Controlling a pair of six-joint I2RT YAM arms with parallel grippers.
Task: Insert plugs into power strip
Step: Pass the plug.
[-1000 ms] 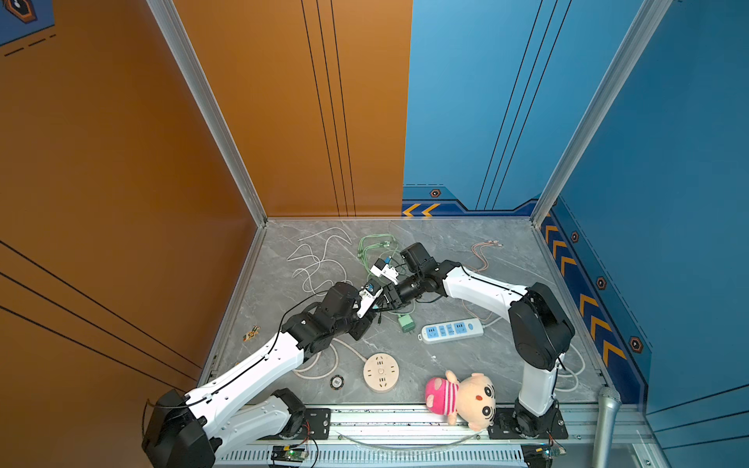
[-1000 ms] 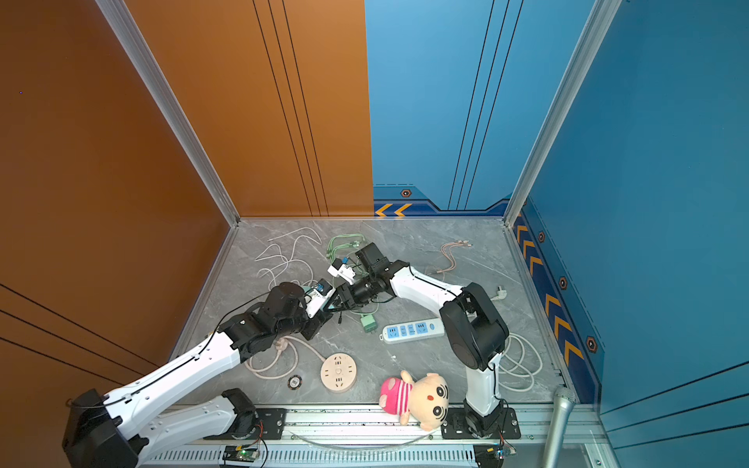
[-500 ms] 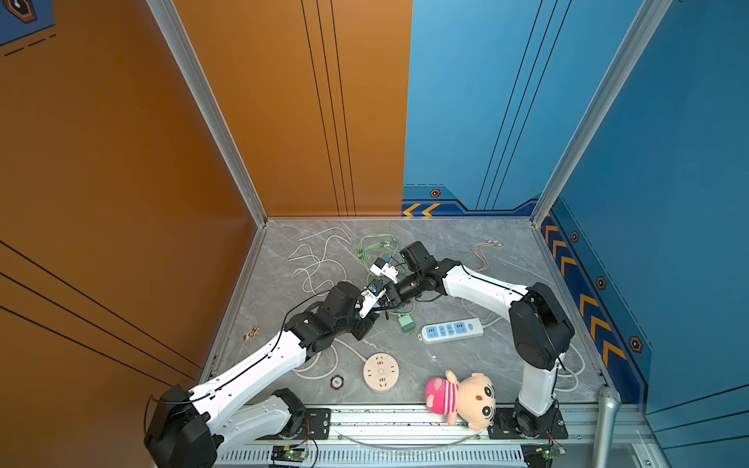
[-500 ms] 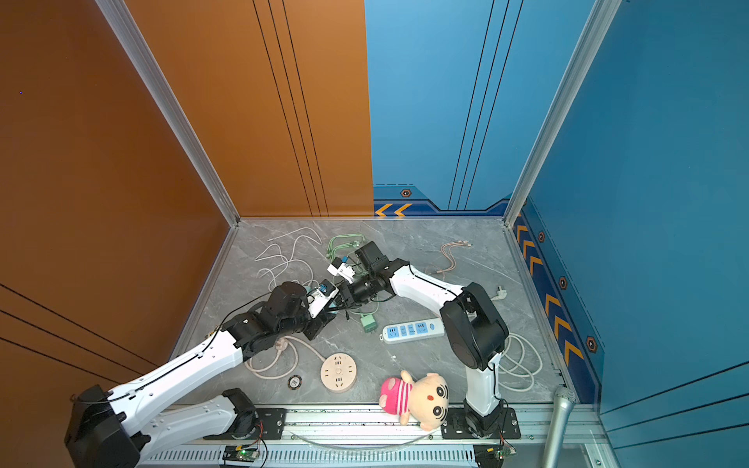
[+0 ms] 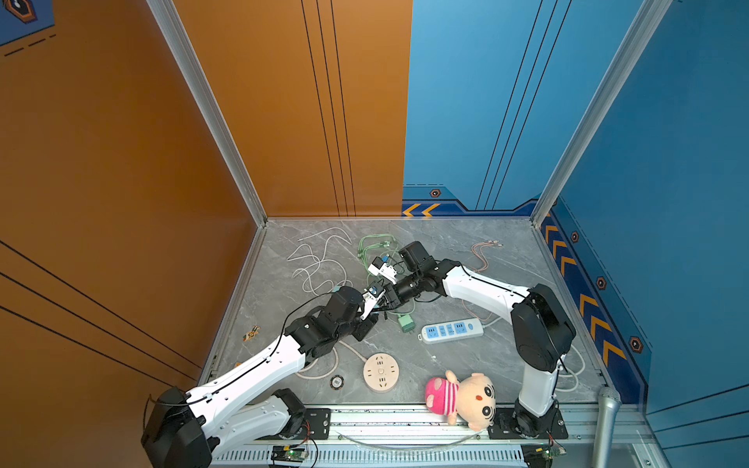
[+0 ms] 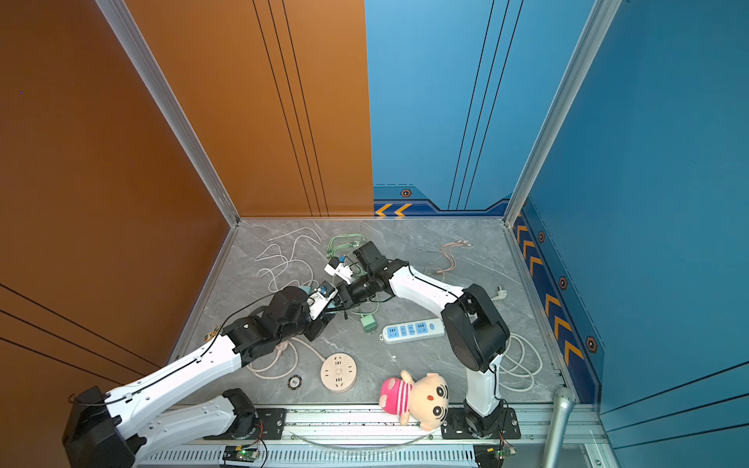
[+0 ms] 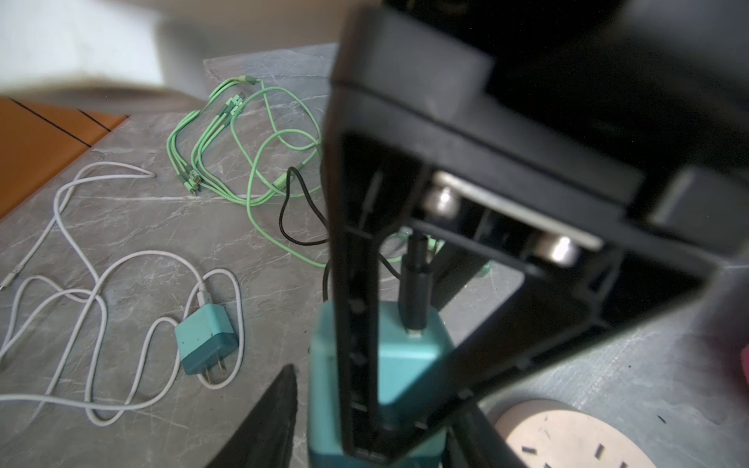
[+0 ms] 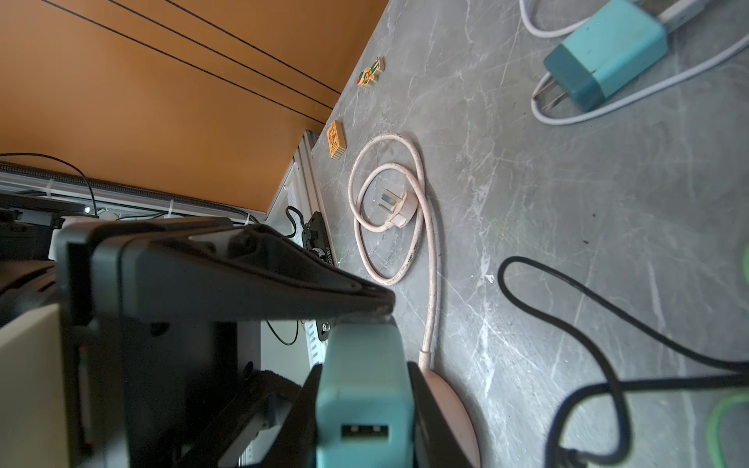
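Observation:
A teal-blue plug (image 8: 364, 389) sits pinched between the two fingers of my right gripper (image 8: 364, 377), which is shut on it, its empty USB port facing the wrist camera. My left gripper (image 7: 377, 389) is open around the same plug (image 7: 409, 364); table shows between its visible finger (image 7: 279, 409) and the plug's side. In both top views the grippers (image 5: 379, 313) (image 6: 335, 304) meet mid-table and hide this plug. A second teal plug (image 7: 206, 344) (image 8: 600, 60) lies flat on a white cable. A green plug (image 5: 406, 322) lies beside the white-and-blue power strip (image 5: 452, 331) (image 6: 411, 330).
A round beige socket hub (image 5: 381, 372) lies near the front, its coiled cord and plug (image 8: 397, 206) under my left arm. Green cables (image 5: 373, 247), white cables (image 5: 320, 259) and a pink cable (image 5: 482, 259) lie at the back. A plush doll (image 5: 462, 399) rests on the front rail.
My right gripper has closed onto the teal plug. The left gripper's jaws have widened off it. Both arms stayed nearly in place at mid-table.

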